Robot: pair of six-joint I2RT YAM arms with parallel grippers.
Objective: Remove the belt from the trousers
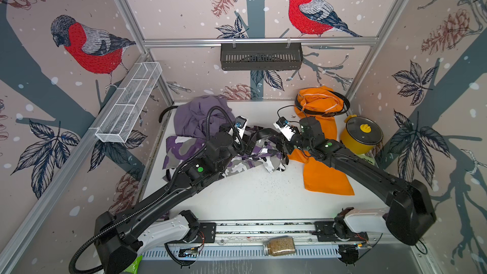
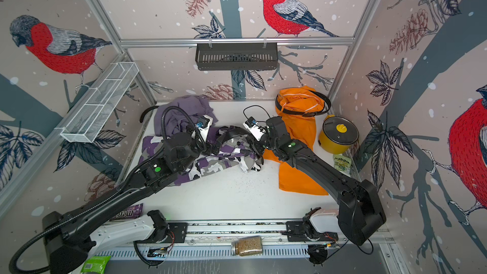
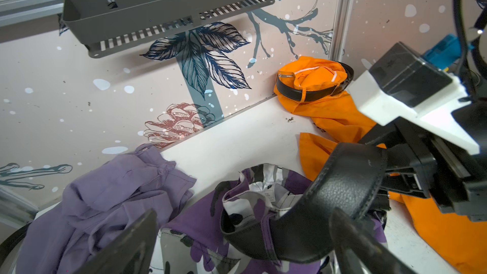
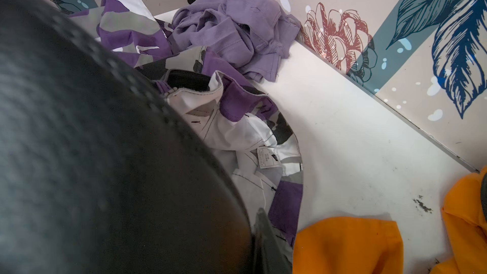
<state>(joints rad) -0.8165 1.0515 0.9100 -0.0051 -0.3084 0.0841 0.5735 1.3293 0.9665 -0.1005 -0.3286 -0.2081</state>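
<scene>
Belt extraction was in hand: right gripper (image 3: pixel 390 177) clamped on the black leather belt (image 3: pixel 342 180) arching over the purple-white-grey camouflage cloth trousers (image 1: pixel 253 163) mid-table, left gripper (image 3: pixel 243 214) spread wide beside it. Next likely called for drawing the belt from its loops

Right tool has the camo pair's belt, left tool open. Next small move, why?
Probably close the left tool on the waistband of the camouflage trousers, beside the black belt. The right tool grips the belt's raised loop, the belt runs through the waistband, and the left tool's jaws stand open over it; pinning the cloth should let a pull slide the belt out.
</scene>
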